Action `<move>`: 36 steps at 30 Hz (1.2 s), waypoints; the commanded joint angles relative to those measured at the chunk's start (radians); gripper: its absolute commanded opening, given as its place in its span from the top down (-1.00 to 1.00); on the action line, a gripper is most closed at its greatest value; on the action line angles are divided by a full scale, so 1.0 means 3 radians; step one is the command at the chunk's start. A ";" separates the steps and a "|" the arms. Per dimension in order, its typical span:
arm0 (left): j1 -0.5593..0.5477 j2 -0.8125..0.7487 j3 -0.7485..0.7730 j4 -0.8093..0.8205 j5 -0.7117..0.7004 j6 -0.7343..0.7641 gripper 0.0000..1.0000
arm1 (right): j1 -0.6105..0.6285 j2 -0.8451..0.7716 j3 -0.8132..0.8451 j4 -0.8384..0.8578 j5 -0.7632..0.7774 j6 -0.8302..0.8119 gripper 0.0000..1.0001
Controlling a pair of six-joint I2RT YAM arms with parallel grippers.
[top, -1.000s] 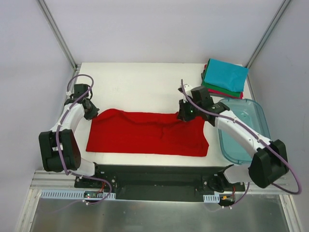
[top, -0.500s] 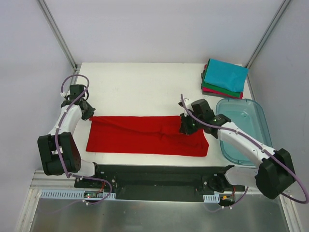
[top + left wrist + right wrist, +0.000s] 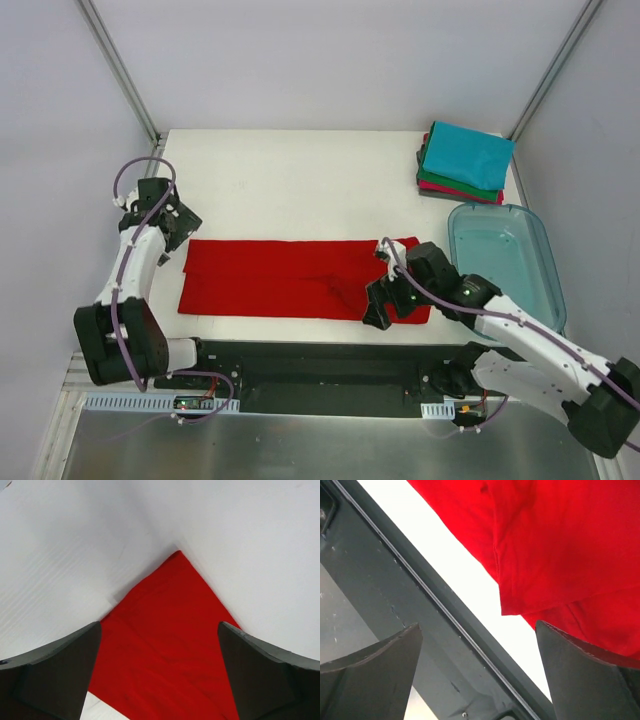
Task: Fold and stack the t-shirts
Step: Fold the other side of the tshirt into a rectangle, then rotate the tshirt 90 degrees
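The bright red short-sleeved cloth t-shirt [image 3: 290, 278] lies flat as a long band across the near half of the white table [image 3: 290, 180], its long edges running left to right. The left arm [image 3: 135, 265] reaches up along the table's left side, elbow bent, wrist turned inward by the shirt's far-left corner. The left jaws are spread wide: in the left wrist view the 2 dark fingers [image 3: 55, 675] sit at the bottom corners, and the red corner [image 3: 170, 645] lies flat on the table beneath them, not pinched. The right arm [image 3: 520, 335] stretches low from the right, its wrist tipped down over the shirt's near-right corner at the table's near edge. The right jaws are spread too, pinching nothing. Between their fingers [image 3: 370, 675] show the shirt's overlapping layers [image 3: 560, 545], a strip of table and the black rail [image 3: 420, 645]. At the far-right corner at least 4 folded tees are stacked, teal [image 3: 467, 153] over green [image 3: 440, 180] over crimson-pink [image 3: 480, 198] over dark grey. Just nearer stands the clear bluish plastic tub [image 3: 500, 265].
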 commanded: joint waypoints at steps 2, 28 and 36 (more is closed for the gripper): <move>0.0004 -0.0454 0.0026 0.0103 0.0682 -0.0190 -0.98 | 0.0010 -0.0412 -0.0015 0.0427 0.0370 0.0360 -0.92; -0.1032 0.0083 -0.1242 0.0779 0.1140 -0.0495 -0.98 | -0.1094 0.4371 0.3651 -0.0802 0.0260 0.0644 -0.92; -0.2950 -0.0274 -0.1147 0.0907 0.0900 -0.1780 -0.98 | -0.1462 0.5875 0.6553 -0.0350 -0.0618 0.0975 -0.92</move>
